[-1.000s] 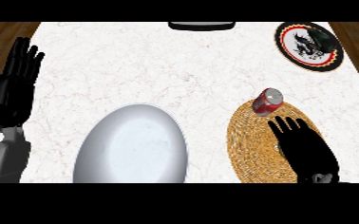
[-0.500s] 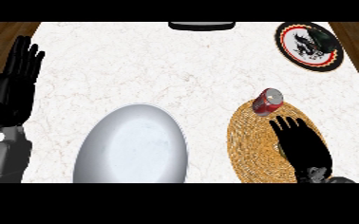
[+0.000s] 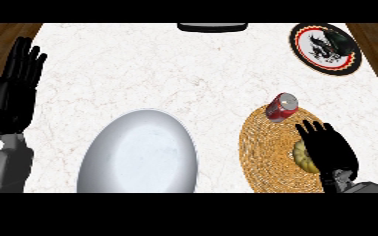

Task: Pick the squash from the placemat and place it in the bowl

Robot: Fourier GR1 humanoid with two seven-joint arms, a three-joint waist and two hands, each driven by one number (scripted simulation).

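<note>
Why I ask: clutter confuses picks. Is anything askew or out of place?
A red can sits on the placemat's far edge, an odd item there, just beyond the right robot hand over the squash. Nothing looks spilled.

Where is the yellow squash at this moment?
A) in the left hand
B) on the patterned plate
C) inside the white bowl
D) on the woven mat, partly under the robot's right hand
D: the squash peeks out yellow from under the right hand, lying on the placemat.
</note>
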